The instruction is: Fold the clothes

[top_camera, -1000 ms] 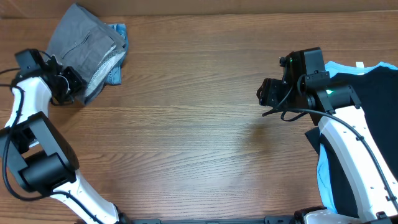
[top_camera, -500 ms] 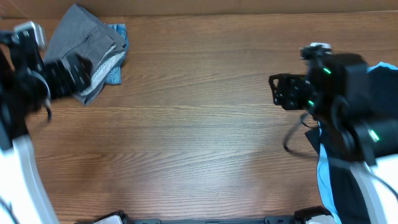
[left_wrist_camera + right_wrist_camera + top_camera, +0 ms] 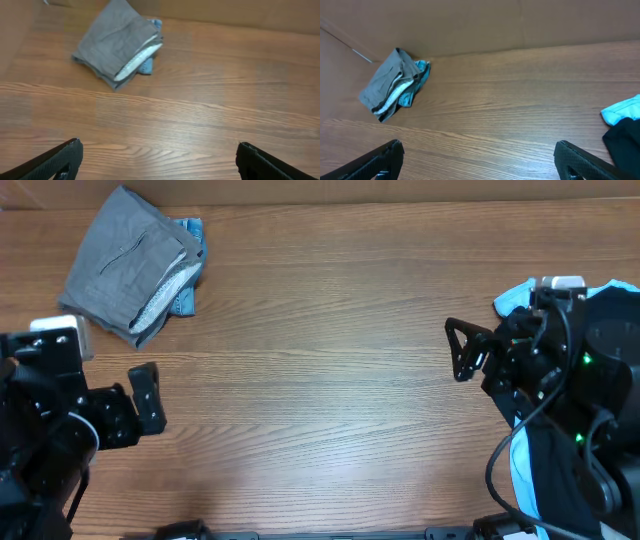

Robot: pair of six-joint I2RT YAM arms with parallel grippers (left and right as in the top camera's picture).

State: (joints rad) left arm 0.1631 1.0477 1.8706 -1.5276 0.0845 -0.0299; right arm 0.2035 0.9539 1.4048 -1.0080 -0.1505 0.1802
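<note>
Folded grey shorts (image 3: 130,260) with a pale speckled lining showing lie at the far left of the table, on top of blue denim shorts (image 3: 190,230). They also show in the left wrist view as the grey shorts (image 3: 117,42) and in the right wrist view as the grey shorts (image 3: 390,87). A black tee (image 3: 612,310) lies at the right edge over a light-blue garment (image 3: 512,295). My left gripper (image 3: 135,410) hangs open near the front left, well clear of the grey shorts. My right gripper (image 3: 462,352) is open and empty beside the black tee.
Bare wooden tabletop (image 3: 320,380) spans the space between the two piles. A brown wall (image 3: 470,25) runs along the table's far edge. The right arm's body covers part of the black tee.
My left gripper has let go of the grey shorts, opened wide and drawn back toward the front edge. My right gripper has opened fully and shifted slightly right.
</note>
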